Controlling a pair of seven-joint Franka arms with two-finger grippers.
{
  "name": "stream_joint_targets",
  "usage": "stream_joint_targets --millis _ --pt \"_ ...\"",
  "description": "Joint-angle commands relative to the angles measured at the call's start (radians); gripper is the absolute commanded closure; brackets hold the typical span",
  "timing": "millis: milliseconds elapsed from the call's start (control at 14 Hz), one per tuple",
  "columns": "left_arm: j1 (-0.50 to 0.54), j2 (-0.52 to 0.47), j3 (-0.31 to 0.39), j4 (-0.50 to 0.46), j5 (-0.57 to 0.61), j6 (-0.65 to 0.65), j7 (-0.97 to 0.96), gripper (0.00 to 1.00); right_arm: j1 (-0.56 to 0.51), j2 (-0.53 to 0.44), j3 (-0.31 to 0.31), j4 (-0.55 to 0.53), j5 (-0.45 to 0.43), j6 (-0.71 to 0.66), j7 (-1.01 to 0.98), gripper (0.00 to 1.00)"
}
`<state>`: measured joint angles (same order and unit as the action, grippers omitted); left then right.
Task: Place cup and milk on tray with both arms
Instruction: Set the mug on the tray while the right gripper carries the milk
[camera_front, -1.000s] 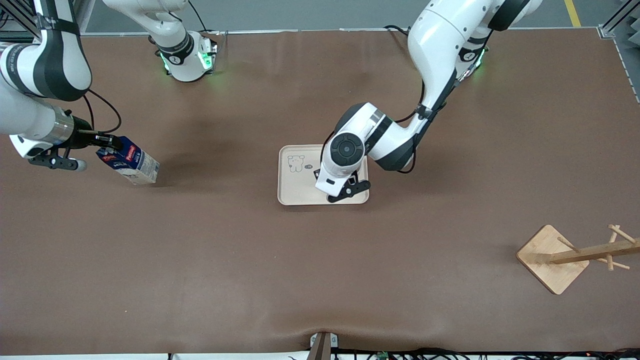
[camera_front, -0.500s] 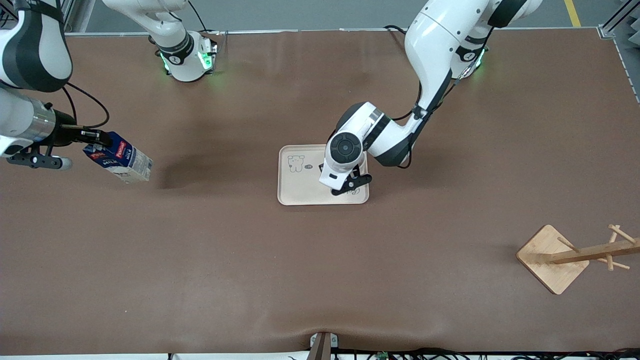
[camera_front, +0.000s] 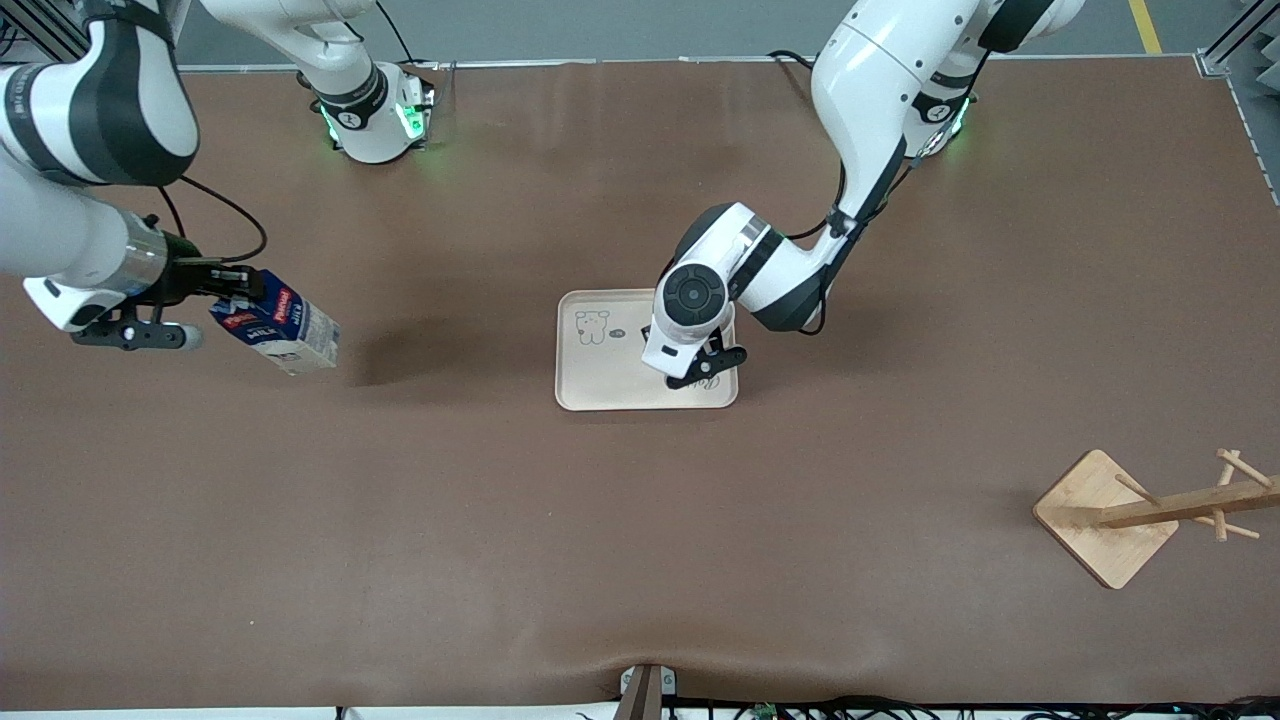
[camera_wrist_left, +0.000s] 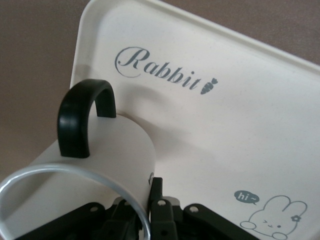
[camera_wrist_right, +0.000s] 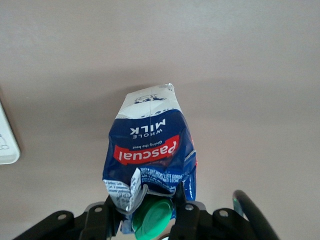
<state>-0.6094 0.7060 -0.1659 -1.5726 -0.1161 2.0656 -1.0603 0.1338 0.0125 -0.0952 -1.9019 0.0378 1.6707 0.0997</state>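
Observation:
The cream tray (camera_front: 600, 375) lies at the table's middle. My left gripper (camera_front: 692, 372) is over its end toward the left arm and hides the cup in the front view. In the left wrist view the left gripper (camera_wrist_left: 142, 210) is shut on the wall of the white cup (camera_wrist_left: 107, 150), one finger inside and one outside; the cup's black handle (camera_wrist_left: 80, 117) points toward the tray's edge, left of the "Rabbit" lettering. I cannot tell whether the cup touches the tray. My right gripper (camera_front: 232, 292) is shut on the top of the tilted milk (camera_front: 280, 330), above the table toward the right arm's end. The right wrist view shows the right gripper (camera_wrist_right: 150, 210), the milk (camera_wrist_right: 150, 145) and its green cap (camera_wrist_right: 152, 217).
A wooden peg stand (camera_front: 1110, 515) with a square base stands toward the left arm's end, nearer the front camera than the tray. A corner of the tray (camera_wrist_right: 7, 142) shows in the right wrist view. Brown table lies between the milk and the tray.
My right gripper with the milk first swung away from the tray, then came back toward it. My left gripper shifted slightly over the tray, still holding the cup.

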Motion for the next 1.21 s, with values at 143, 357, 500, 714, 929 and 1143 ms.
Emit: stream_joint_targets --millis 143,357,500,714,929,1143 --pt "0.004 -0.013 0.002 -0.012 -0.007 0.014 0.01 0.27 0.168 0.01 -0.005 0.038 0.066 -0.011 0.263 1.0" --pt "0.004 -0.016 0.003 0.0 -0.007 0.014 0.002 0.0 0.257 0.026 -0.005 0.044 0.096 0.029 0.394 1.0" --pt "0.005 -0.026 0.008 0.028 -0.005 0.005 -0.007 0.0 0.329 0.049 -0.005 0.044 0.097 0.079 0.503 1.0" --pt "0.066 -0.121 0.022 0.048 0.004 -0.039 0.002 0.0 0.444 0.108 -0.005 0.055 0.108 0.182 0.668 1.0" --pt "0.186 -0.215 0.022 0.06 0.027 -0.097 0.096 0.0 0.539 0.234 -0.005 0.156 0.16 0.21 0.785 1.0" --pt "0.325 -0.269 0.023 0.094 0.032 -0.174 0.219 0.0 0.572 0.334 -0.005 0.254 0.249 0.211 0.836 1.0"
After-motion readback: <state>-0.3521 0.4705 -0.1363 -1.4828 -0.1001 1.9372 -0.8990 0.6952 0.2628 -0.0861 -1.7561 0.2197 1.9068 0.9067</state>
